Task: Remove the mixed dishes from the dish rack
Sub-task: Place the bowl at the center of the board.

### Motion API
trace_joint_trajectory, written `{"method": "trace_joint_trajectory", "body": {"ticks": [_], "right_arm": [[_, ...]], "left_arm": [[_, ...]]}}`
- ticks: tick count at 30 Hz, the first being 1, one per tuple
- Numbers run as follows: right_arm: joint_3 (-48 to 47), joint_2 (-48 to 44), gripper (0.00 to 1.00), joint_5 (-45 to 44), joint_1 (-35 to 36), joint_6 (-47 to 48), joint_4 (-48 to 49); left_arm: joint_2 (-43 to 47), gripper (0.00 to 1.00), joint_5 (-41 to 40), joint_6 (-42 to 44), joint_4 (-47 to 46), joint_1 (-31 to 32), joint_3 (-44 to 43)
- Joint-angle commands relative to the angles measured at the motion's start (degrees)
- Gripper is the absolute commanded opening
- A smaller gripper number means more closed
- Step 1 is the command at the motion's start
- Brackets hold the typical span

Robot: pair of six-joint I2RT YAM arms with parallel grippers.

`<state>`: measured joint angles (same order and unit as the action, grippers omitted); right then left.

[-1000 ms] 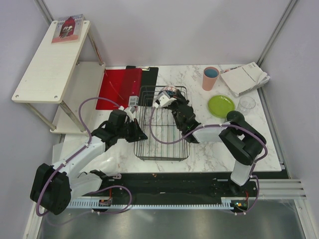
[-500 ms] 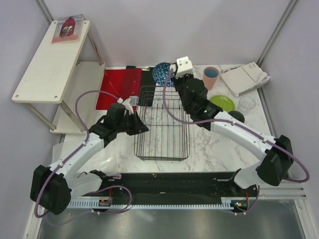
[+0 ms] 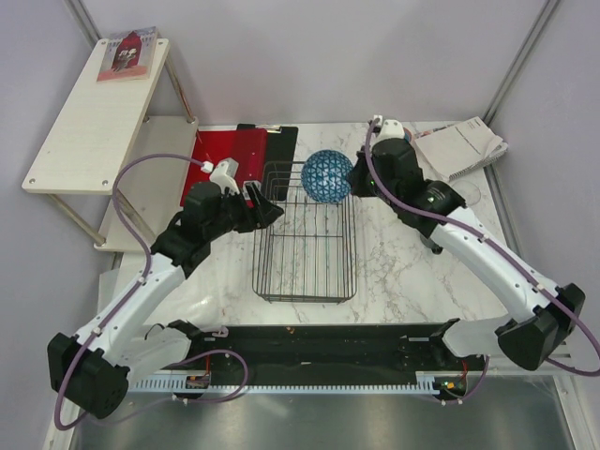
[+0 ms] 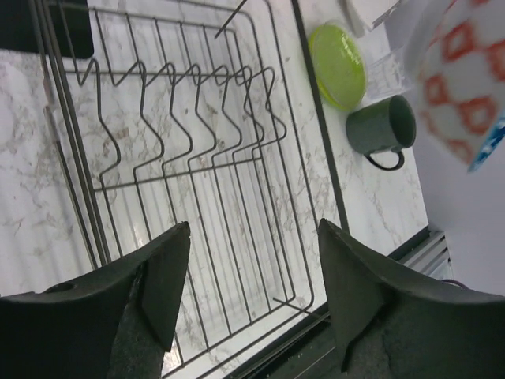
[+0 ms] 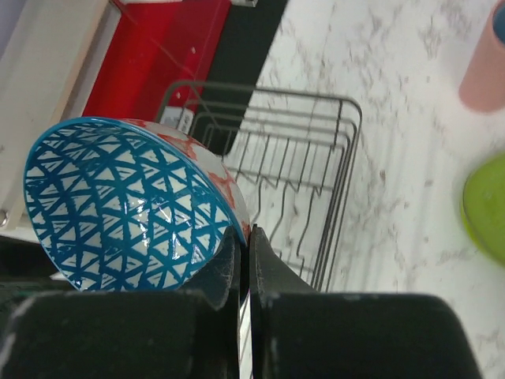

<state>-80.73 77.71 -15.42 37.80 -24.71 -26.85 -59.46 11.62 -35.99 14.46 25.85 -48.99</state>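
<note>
Right gripper (image 5: 245,246) clamped on rim of blue patterned bowl (image 3: 326,175). Bowl held tilted in air over far end of dish rack (image 3: 305,246). Left gripper (image 4: 252,276) spread wide, empty, over rack's left side. Lime-green plate (image 4: 338,54) and dark grey mug (image 4: 381,126) on marble table (image 3: 394,272) right of rack.

I work in a lab test cell: plain grey wall panels (image 3: 328,56), metal corner posts (image 3: 520,61), my arms (image 3: 497,262) bolted beside a marble-patterned surface (image 3: 403,277).
</note>
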Motion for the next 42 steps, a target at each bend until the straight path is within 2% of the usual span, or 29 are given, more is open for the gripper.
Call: {"method": "trace_joint_trajectory", "body": {"ticks": [1, 7, 12, 16, 22, 27, 35, 42], "right_arm": [[4.24, -8.62, 0.0, 6.81, -4.03, -10.0, -5.4], [6.37, -16.62, 0.0, 9.35, -13.26, -10.36, -14.27], [9.79, -20.58, 0.0, 9.97, -16.35, -10.62, -20.69], [17.85, -22.25, 0.0, 10.5, -16.97, -13.78, -22.1], [29.29, -22.61, 0.0, 10.5, -18.02, -18.09, -16.13], [32.82, -21.2, 0.0, 10.41, -20.57, -18.71, -10.42], [37.48, -11.01, 0.0, 17.35, -26.99, -17.74, -0.76], [40.39, -5.12, 0.0, 19.2, -32.7, -15.46, 5.31]], "left_arm": [[4.35, 0.74, -2.39, -0.31, -6.02, 0.08, -0.14], [5.58, 0.74, -1.6, -2.68, -5.58, 0.08, 2.32], [6.55, 0.72, -0.81, -3.47, -3.74, 0.08, 3.2], [8.57, 0.71, 0.69, -4.44, -3.3, 0.08, 5.48], [9.28, 0.7, 1.3, -4.97, -2.07, 0.08, 7.42], [9.28, 0.69, 2.18, -5.85, -0.66, -0.01, 8.56], [9.28, 0.68, 2.36, -6.2, -0.13, 0.08, 9.71], [8.31, 0.68, 1.92, -6.11, 0.48, 0.08, 10.14]]}}
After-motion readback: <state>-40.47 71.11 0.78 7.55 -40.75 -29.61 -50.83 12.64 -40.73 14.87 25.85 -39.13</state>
